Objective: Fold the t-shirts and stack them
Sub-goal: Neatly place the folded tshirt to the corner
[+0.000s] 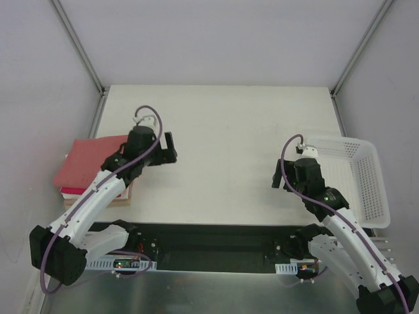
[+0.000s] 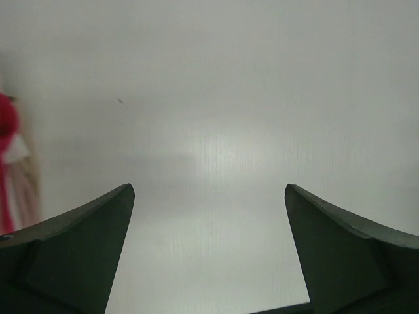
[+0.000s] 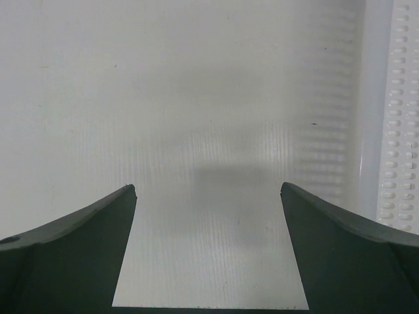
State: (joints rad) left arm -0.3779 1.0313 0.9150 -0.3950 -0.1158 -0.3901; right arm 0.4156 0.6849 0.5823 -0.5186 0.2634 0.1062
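Item: white table [image 1: 222, 144] inside a pale-walled enclosure, seen from above. Stock held: one stack of folded t-shirts [image 1: 82, 167] at the table's left edge, coral-red tee on top, magenta and cream layers showing beneath at its near side; the stack appears to hang partly past the table edge. White mesh basket [image 1: 373, 176] at the right edge, with no garment visible in it. Left gripper [image 1: 169, 149]: jaws spread wide, nothing between them, hovering just right of the stack over bare table. Right gripper [image 1: 278, 176]: jaws spread wide, nothing held, beside the basket. Condition: folding looks done, or close to it. Hazards for you: the left arm crosses above the stack's near corner, so a low sweep could snag the top tee, undo its fold or push the pile off the edge. A careless right-arm swing could knock the basket.
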